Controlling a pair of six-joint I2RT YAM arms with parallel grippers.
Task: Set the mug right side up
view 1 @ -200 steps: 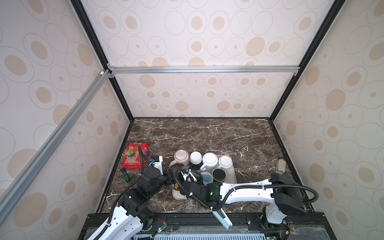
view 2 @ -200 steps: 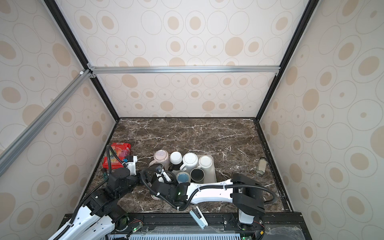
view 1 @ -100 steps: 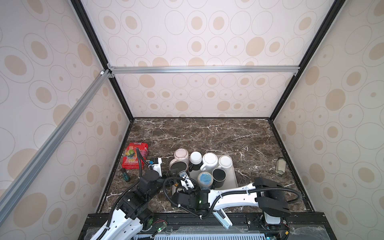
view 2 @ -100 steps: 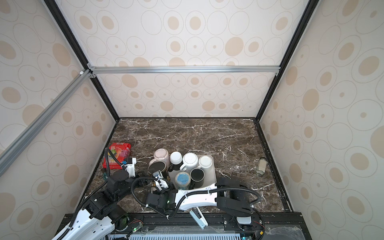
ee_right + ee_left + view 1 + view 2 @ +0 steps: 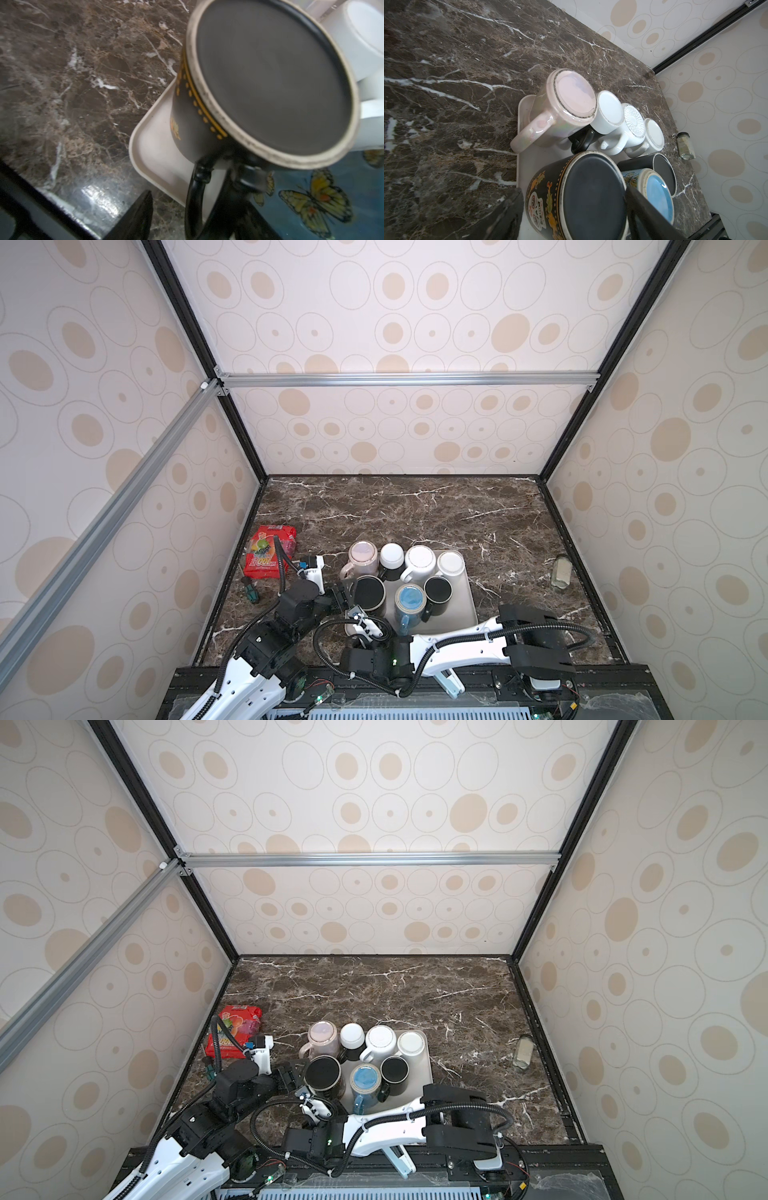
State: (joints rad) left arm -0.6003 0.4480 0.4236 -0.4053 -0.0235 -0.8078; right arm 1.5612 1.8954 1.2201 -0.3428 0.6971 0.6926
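Observation:
The mug (image 5: pixel 369 592) (image 5: pixel 323 1071) is black with a skull and orange dotted trim. It stands upside down on the near-left corner of the beige tray (image 5: pixel 467 597), its flat base (image 5: pixel 593 193) up. My left gripper (image 5: pixel 575 216) (image 5: pixel 341 597) is open and is held off to the left of the mug; both fingers are clear of it. My right gripper (image 5: pixel 185 214) (image 5: pixel 356 615) is open, with the mug's black handle (image 5: pixel 193 203) between its fingers.
Several other upside-down mugs crowd the tray: a pink one (image 5: pixel 363 553), white ones (image 5: pixel 417 560), a blue butterfly one (image 5: pixel 409 600) right beside the black mug. A red packet (image 5: pixel 270 549) and screwdriver (image 5: pixel 249 591) lie left, a glass jar (image 5: pixel 561 570) right.
My right gripper has opened and let go of the mug's handle, and the right arm has drawn back toward the near edge. The left gripper has barely moved.

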